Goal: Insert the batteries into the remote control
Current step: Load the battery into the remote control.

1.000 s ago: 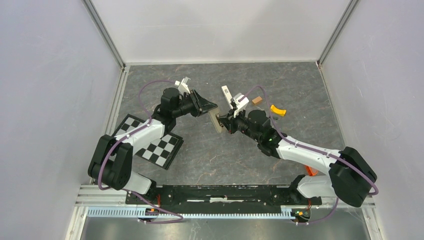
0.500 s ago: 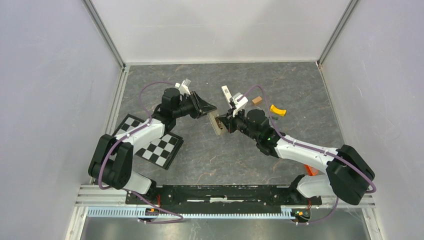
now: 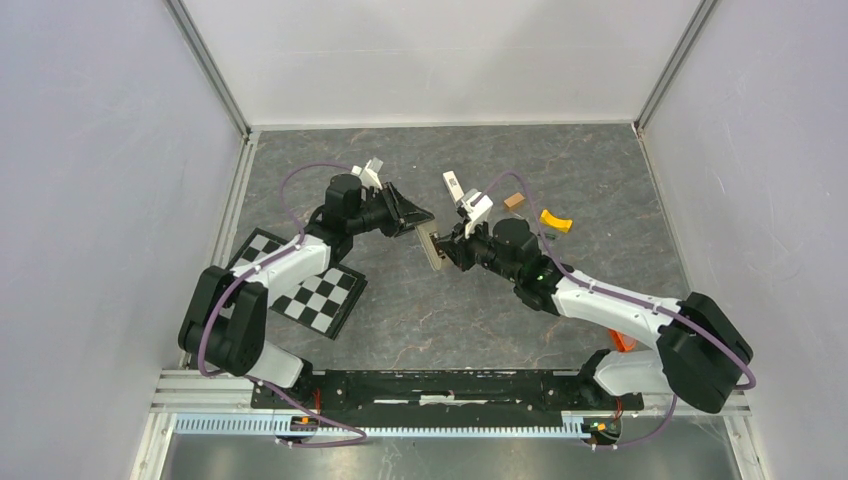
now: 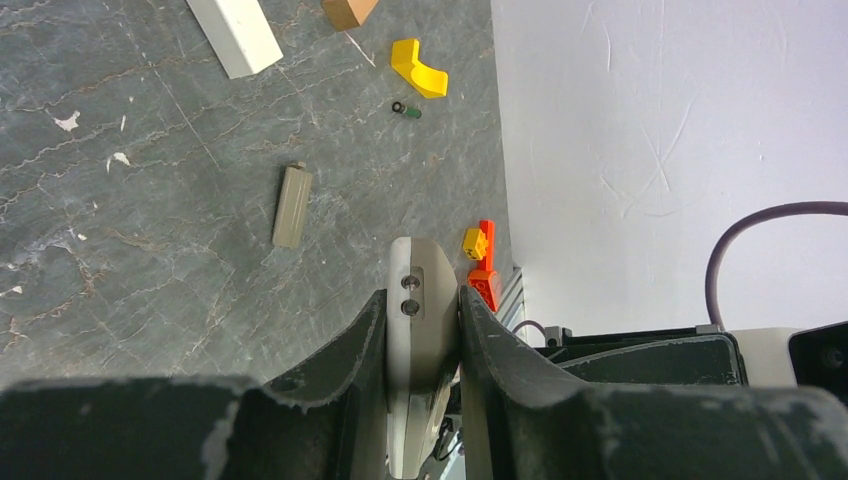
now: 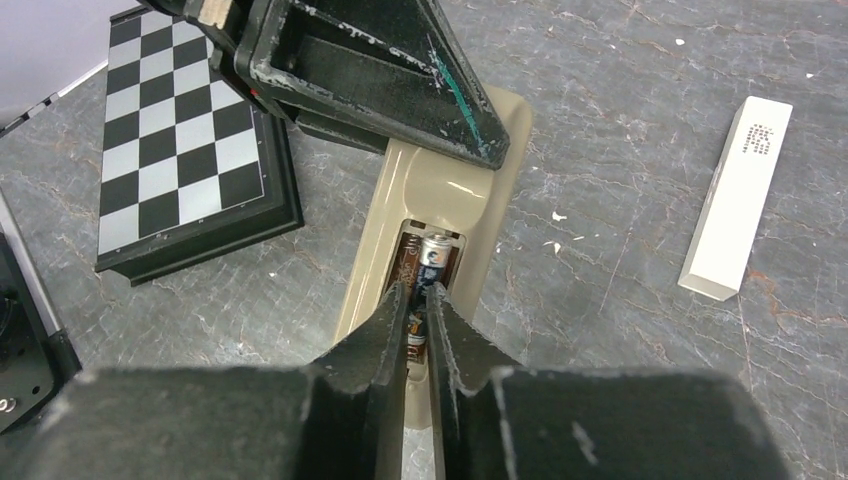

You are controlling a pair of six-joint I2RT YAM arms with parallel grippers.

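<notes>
A: Left gripper, out past the checkerboard mat: wide or shut?
B: Shut on the remote control. Pinches one end of it across its thickness, mid-table, between the two arms.
A: Which face showing?
B: Grey-olive back, turned toward the right wrist camera. Battery recess uncovered.
A: Anything in there?
B: One seated battery at the end nearer the left gripper, metal cap plain to see. Something brownish alongside, too dim to name.
A: Right gripper?
B: Pointed straight into the recess. Fingers nearly together, just a slim gap. Tips down at the recess's lower half; cannot tell whether pinching a battery or only touching.
A: Further right?
B: White bar flat on the table, apart from the remote. Then brown block, then yellow curved piece, near each other, not touching.
A: More batteries?
B: One loose battery just beside the yellow piece. Also a flat grey-olive strip lying alone on bare table, and small orange bits close to the right arm's base.
</notes>
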